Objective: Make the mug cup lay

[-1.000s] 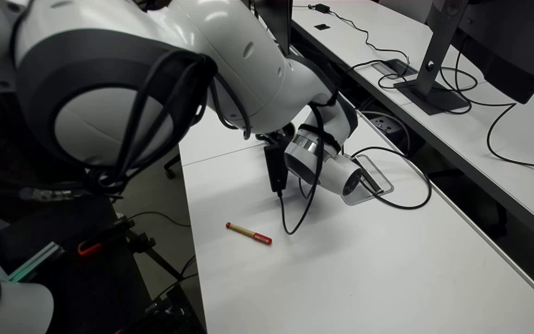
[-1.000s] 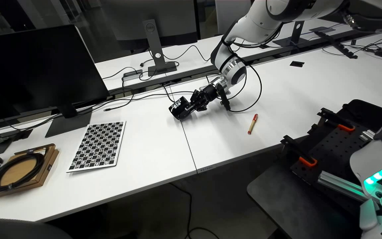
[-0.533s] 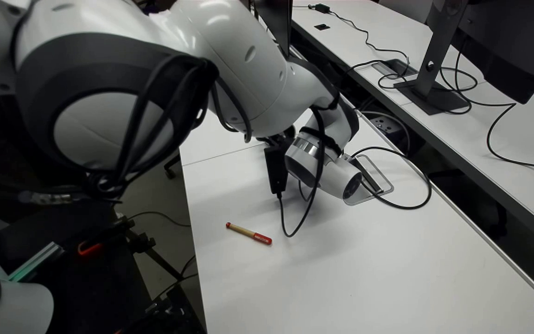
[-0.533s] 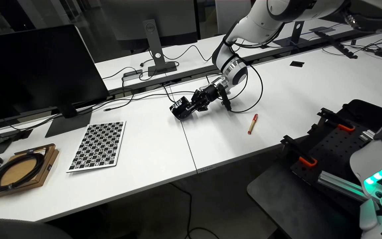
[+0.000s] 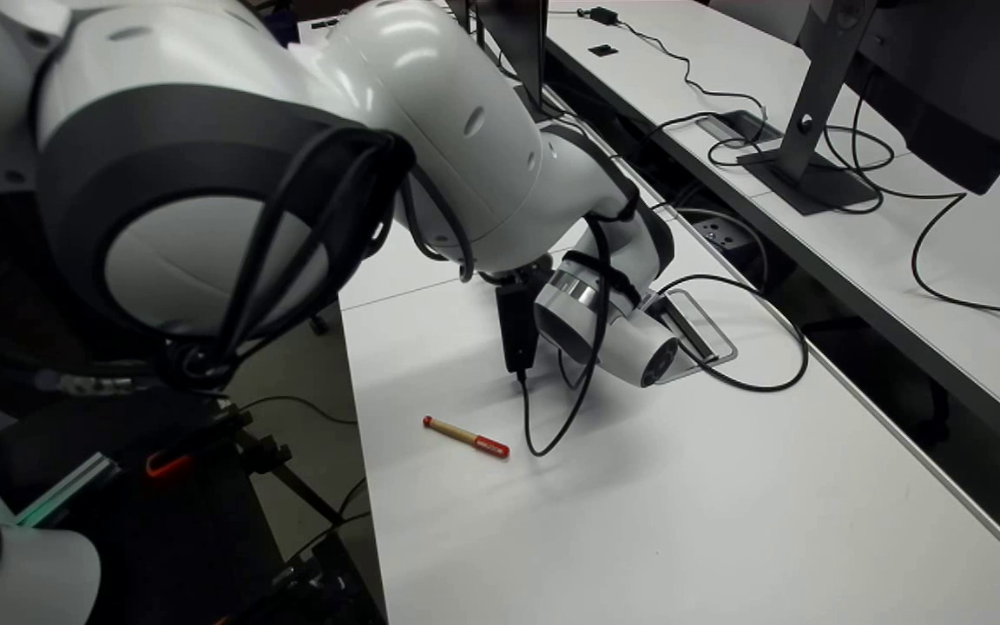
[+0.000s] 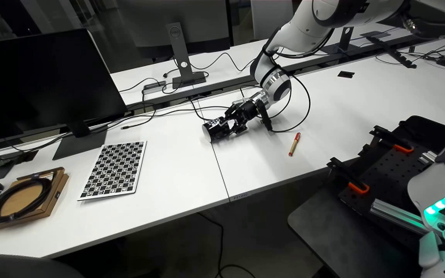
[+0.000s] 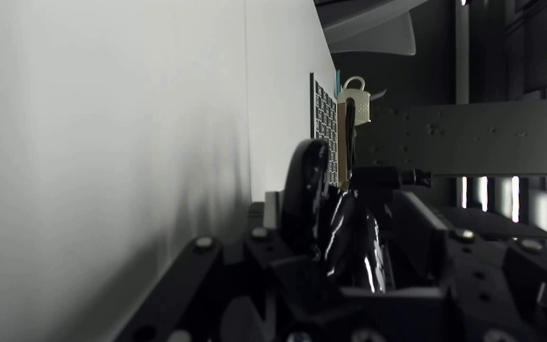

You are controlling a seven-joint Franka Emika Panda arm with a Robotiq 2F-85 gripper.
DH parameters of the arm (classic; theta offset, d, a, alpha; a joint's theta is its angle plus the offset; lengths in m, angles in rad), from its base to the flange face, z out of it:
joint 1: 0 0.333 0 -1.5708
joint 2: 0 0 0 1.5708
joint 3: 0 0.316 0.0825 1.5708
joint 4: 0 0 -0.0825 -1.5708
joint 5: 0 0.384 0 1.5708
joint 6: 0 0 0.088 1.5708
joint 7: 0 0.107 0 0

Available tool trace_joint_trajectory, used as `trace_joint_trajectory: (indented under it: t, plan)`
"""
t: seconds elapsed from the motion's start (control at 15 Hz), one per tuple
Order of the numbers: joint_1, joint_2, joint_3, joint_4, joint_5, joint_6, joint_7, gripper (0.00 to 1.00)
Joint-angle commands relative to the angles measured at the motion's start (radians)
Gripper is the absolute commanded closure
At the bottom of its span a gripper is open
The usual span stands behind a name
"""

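Observation:
The black mug cup (image 6: 216,130) lies on its side on the white desk beside the seam, its pale round end facing away from my gripper. My gripper (image 6: 230,123) stands behind it, low over the desk, with a bright gap showing between its spread fingers. In the wrist view the mug's shiny black handle (image 7: 304,190) is between the fingers, close to one finger (image 7: 272,209); the opposite finger (image 7: 418,232) is apart from it. Whether the handle touches the near finger I cannot tell. In an exterior view the arm (image 5: 604,321) hides most of the mug and jaws.
A red-tipped pen (image 6: 294,144) lies near the arm. Black cables (image 6: 176,111) run along the desk behind the mug. Farther off are a checkered board (image 6: 115,168), a monitor (image 6: 45,85) and a cardboard box (image 6: 58,189) with coiled cable.
The jaws have spread from closed on the mug's handle. The arm has drawn slightly back and down. The mug has tipped and turned, so its pale end now shows.

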Motion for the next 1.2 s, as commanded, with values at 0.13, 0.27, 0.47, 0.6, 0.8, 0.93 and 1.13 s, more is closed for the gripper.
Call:
trace_joint_trajectory:
  t: [0.13, 0.27, 0.47, 0.6, 0.8, 0.93, 1.13]
  plan:
    - [-0.003, 0.013, -0.008, 0.013, 0.008, -0.015, 0.009, 0.0]
    - [-0.003, 0.012, -0.01, 0.013, 0.008, -0.014, 0.013, 0.0]
    - [-0.002, 0.006, -0.016, 0.01, 0.006, -0.005, 0.019, 0.0]
    - [-0.002, -0.004, -0.022, 0.003, 0.01, 0.008, 0.021, 0.0]
    - [-0.008, -0.017, -0.027, -0.002, 0.011, 0.017, 0.02, 0.0]
    - [-0.008, -0.028, -0.036, -0.008, 0.007, 0.031, 0.021, 0.0]
    - [-0.005, -0.046, -0.047, -0.018, 0.002, 0.058, 0.022, 0.0]
